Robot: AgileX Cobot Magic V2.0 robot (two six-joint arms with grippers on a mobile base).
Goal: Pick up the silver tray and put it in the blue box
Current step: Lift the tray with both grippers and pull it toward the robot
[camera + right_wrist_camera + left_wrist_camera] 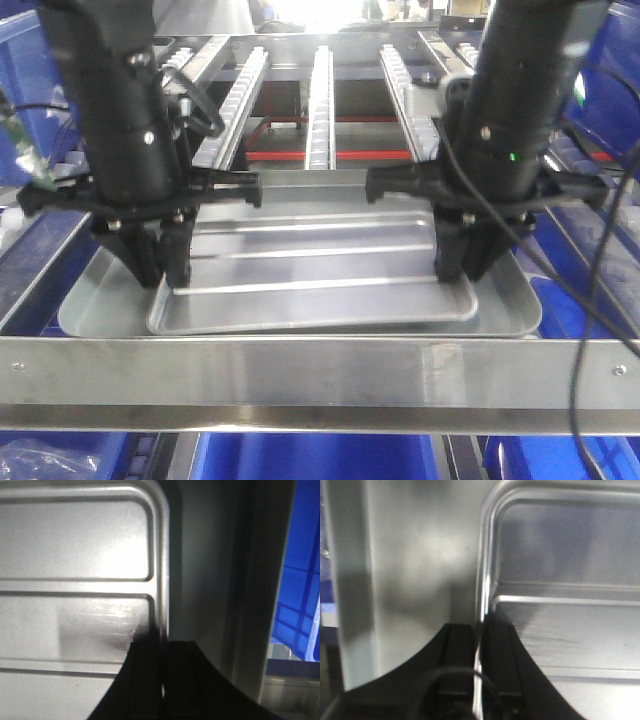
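The shallow silver tray (310, 270) with long ridges lies tilted inside a larger, deeper silver tray (100, 300). My left gripper (163, 275) is shut on the silver tray's left rim, one finger on each side of the edge, as the left wrist view shows at the gripper (480, 627) and tray (560, 630). My right gripper (462, 270) is shut on the right rim in the same way, which the right wrist view confirms at the gripper (162, 642) and tray (75, 555). Bright blue plastic of the blue box (310, 458) shows below the front rail, mostly hidden.
A steel rail (320, 385) crosses in front of the trays. Roller tracks (320, 100) run away behind them. Another blue ribbed crate (300, 580) stands to the right of the larger tray's wall (205, 580). More blue crates flank the frame at both sides.
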